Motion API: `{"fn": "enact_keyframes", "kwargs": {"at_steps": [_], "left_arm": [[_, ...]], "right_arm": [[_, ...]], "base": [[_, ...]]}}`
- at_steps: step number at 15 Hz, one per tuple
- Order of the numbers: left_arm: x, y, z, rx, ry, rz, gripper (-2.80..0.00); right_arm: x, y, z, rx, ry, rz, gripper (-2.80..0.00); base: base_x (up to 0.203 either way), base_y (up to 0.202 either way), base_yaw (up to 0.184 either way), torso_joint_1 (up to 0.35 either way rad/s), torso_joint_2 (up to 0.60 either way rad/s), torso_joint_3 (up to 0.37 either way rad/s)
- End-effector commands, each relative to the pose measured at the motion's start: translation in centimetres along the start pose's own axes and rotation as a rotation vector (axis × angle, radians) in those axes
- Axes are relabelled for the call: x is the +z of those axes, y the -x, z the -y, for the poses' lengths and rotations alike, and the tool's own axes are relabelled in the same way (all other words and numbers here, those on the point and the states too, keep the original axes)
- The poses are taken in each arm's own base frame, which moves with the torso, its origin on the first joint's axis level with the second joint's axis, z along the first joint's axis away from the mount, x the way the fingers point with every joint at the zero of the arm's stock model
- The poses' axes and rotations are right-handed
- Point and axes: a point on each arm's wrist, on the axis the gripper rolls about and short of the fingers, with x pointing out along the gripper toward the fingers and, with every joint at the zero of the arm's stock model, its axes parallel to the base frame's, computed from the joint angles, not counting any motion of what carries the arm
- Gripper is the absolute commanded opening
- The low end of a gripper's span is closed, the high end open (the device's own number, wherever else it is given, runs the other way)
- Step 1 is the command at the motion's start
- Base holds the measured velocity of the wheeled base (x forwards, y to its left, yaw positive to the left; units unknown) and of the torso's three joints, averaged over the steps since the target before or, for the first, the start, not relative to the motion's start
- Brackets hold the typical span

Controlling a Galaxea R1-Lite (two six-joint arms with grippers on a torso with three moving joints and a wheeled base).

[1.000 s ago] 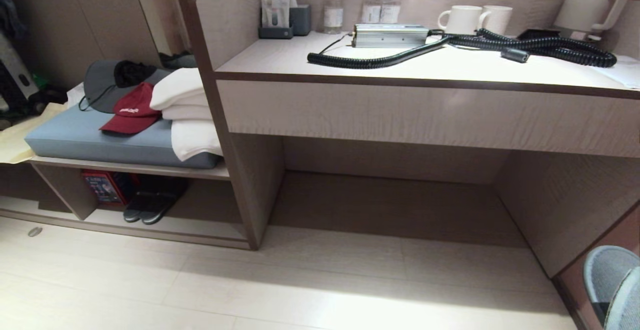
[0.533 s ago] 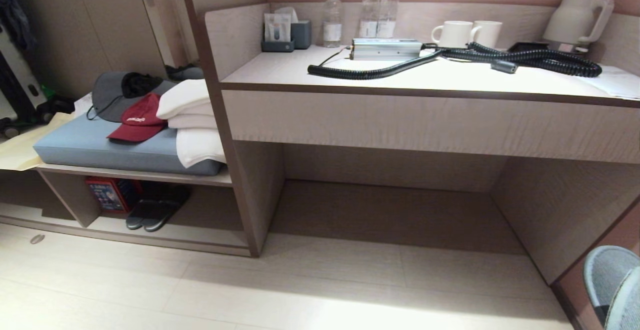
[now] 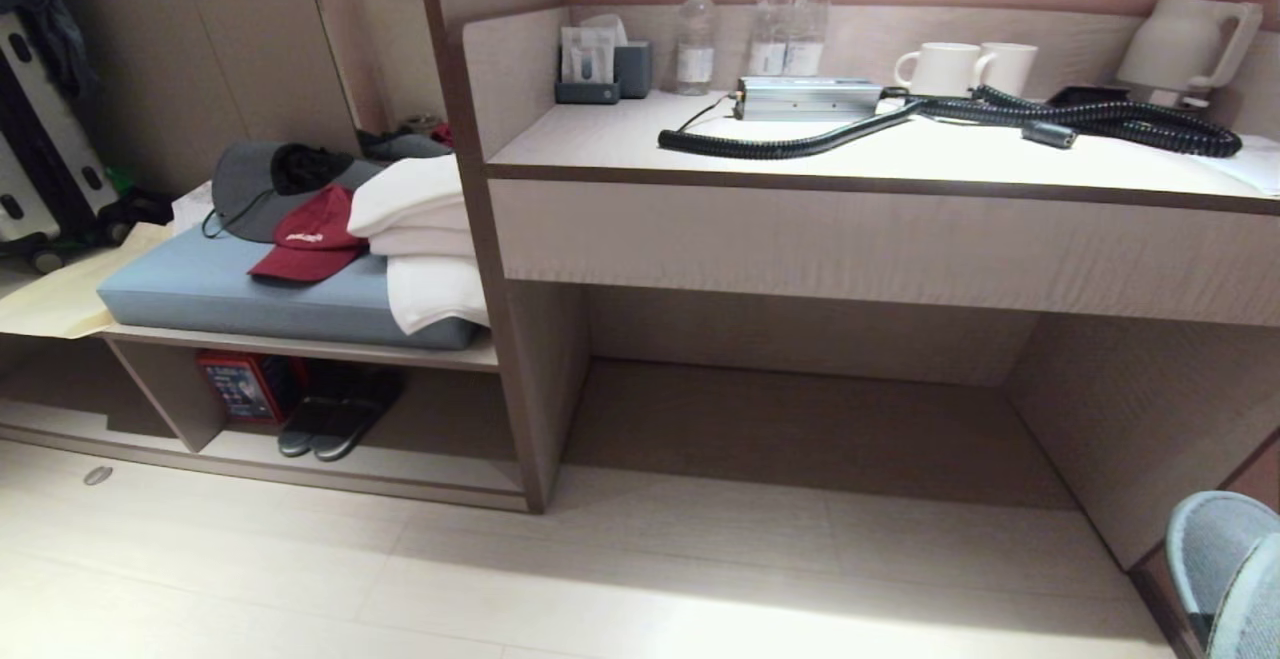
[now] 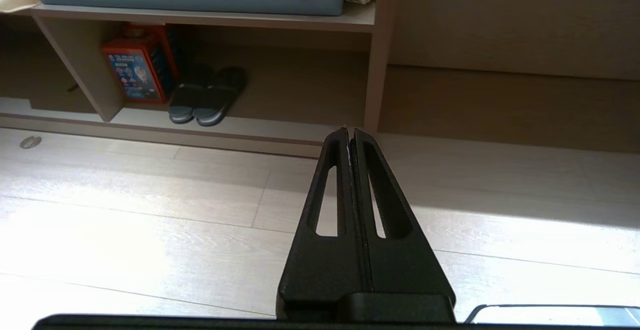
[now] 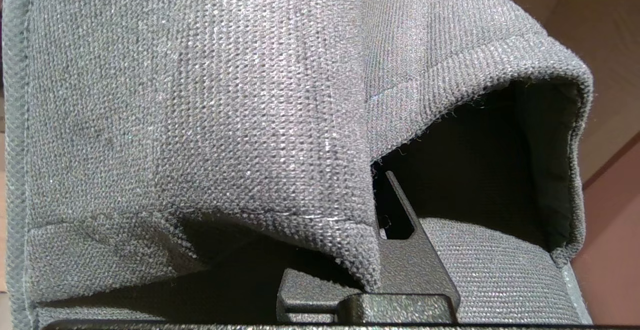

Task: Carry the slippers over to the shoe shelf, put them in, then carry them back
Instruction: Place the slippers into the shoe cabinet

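The slippers (image 5: 200, 94) are coarse grey woven cloth with wide, arched toe bands, frayed along the edges, one hollow band gaping dark inside. The right gripper (image 5: 391, 205) is clamped on them, one black slotted finger showing under the band of the nearer slipper. The head view catches only a rounded blue-grey slipper (image 3: 1225, 569) edge, well to the right of the shelf (image 3: 300, 459) and off the floor.

The shelf is pale wood-grain board, low and open-fronted, with a shallow front lip and an upright divider. Inside it, right of the divider, lie a flat dark pair (image 3: 340, 424) side by side, touching, just beside a red box (image 3: 245, 386). On top of the shelf rest a smooth blue cushion (image 3: 200, 289), a maroon cap (image 3: 310, 244) and folded white towels (image 3: 425, 239).

The left wrist view shows, closer, the dark pair (image 4: 207, 94) with paler rims and the box's printed front (image 4: 137, 69). The left gripper (image 4: 350, 132) hangs over plank flooring in front of the shelf, its tapered slotted fingers pressed together, holding nothing.
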Motion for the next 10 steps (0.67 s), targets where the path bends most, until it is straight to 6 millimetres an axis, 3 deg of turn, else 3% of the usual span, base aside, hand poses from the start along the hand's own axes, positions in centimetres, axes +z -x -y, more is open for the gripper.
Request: {"fn": "enact_keyframes", "kwargs": {"at_steps": [1,10], "left_arm": [[-0.04,-0.01,0.00,0.000,0.001,-0.001,-2.80],[-0.05,-0.01,0.00,0.000,0.002,-0.002,-2.80]], "right_arm": [[-0.04,0.00,0.00,0.001,0.001,0.001,-2.80],[-0.04,0.00,0.00,0.001,0.001,0.001,-2.80]], "base": [[0.000,0.194,-0.003,0.007,0.00,0.000],[0.000,0.196,-0.002,0.004,0.00,0.002]]}}
